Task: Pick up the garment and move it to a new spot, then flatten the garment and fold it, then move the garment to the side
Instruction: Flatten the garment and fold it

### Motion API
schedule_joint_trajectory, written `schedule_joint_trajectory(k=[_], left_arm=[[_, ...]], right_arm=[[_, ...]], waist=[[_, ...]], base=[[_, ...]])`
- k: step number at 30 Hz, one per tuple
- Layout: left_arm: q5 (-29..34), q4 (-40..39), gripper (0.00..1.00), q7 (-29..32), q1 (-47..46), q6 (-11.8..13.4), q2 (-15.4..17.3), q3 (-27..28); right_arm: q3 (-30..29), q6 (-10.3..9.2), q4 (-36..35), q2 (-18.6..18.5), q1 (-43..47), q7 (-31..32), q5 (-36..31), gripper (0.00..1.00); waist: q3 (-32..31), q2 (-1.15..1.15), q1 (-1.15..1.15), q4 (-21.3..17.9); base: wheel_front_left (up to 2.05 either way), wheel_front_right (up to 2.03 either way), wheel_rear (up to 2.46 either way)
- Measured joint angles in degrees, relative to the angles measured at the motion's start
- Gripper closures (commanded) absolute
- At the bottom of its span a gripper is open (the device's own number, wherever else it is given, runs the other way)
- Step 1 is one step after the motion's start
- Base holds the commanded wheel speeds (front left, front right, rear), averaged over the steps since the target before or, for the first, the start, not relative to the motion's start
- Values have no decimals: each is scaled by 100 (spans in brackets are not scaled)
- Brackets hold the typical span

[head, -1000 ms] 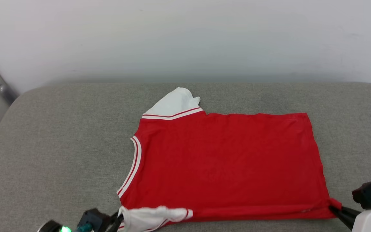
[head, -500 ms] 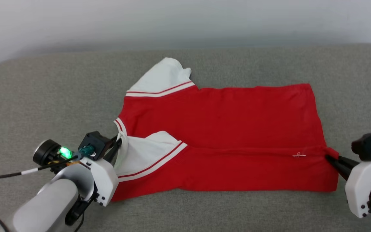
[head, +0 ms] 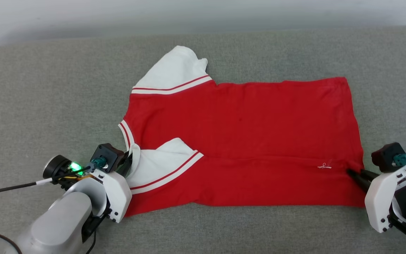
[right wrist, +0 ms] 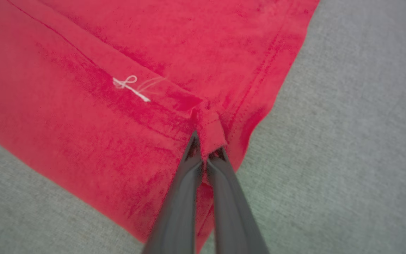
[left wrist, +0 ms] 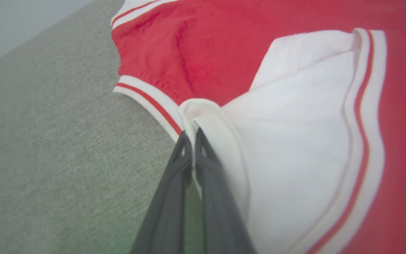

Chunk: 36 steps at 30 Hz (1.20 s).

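As its near edge comes over the middle, the garment (head: 245,116) lies at the cushion (head: 48,88) centre, left gripper (head: 129,161) clamped on the sleeve (left wrist: 294,141), right gripper (head: 350,172) on the hem corner (right wrist: 208,127): first fold nearly laid.

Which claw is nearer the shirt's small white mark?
Right. The right claw pinches the red T-shirt beside the small white mark; the left claw grips its white sleeve, far across.

No readable text, small white mark (right wrist: 129,86) on the garment (head: 245,141) (perhaps a stitched squiggle), illegible
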Motion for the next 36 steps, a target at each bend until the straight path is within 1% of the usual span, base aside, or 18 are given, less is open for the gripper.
schedule_joint_trajectory(k=[4, 9, 11, 14, 16, 19, 21, 25, 27, 30, 34, 36], left_arm=[[12, 255, 0, -296, 15, -5, -58, -3], [-7, 276, 0, -537, -64, -5, 60, 126], [-45, 212, 0, -538, -176, -5, 124, 194], [-121, -22, 0, -246, -325, -40, 194, 216], [-270, -183, 0, 197, -395, -163, 271, 186], [-459, -446, 0, 1127, -530, -339, 435, -26], [-691, -625, 0, 1790, -644, -416, 517, -157], [-1357, -922, 0, 3133, -771, -478, 627, -428], [-1591, -1054, 0, 3644, -843, -486, 699, -564], [-1846, -1236, 0, 4251, -976, -486, 815, -822], [-2248, -1305, 0, 4757, -989, -487, 859, -1028], [-2321, -1308, 0, 4931, -996, -487, 859, -1150]], right_arm=[[31, 0, 119, 18, 36, -303, 21, 0], [-145, 0, 103, -67, 195, -643, 26, 0], [-221, 0, 67, -79, 310, -703, 26, 0], [-299, 0, -5, -73, 443, -731, -23, 0], [-354, 0, -55, -60, 519, -725, -34, 0], [-435, 0, -116, -29, 599, -686, -94, 0], [-500, 0, -137, 14, 637, -678, -138, 0], [-593, 0, -141, 131, 694, -669, -247, 0], [-610, 0, -136, 199, 727, -654, -287, 0], [-617, 0, -147, 249, 726, -630, -331, 0], [-648, 0, -145, 270, 702, -595, -374, 0], [-656, 0, -137, 285, 693, -590, -385, 0]], waist=[[-229, 0, 0, 37], [-607, 0, 0, 87], [-756, 0, -1, 113], [-954, 0, -1, 153], [-1057, 0, -1, 173], [-1149, 0, -1, 201], [-1169, 0, -1, 207], [-1145, 0, -1, 196], [-1119, 0, -1, 180], [-1073, 0, -1, 136], [-989, 0, -1, 45], [-938, 0, -1, -6]], base=[[0, 0, 0], [0, 0, 0], [0, 0, 0], [0, 0, 0], [0, 0, 0], [0, 0, 0], [0, 0, 0], [0, 0, 0], [0, 0, 0], [0, 0, 0], [0, 0, 0], [0, 0, 0]])
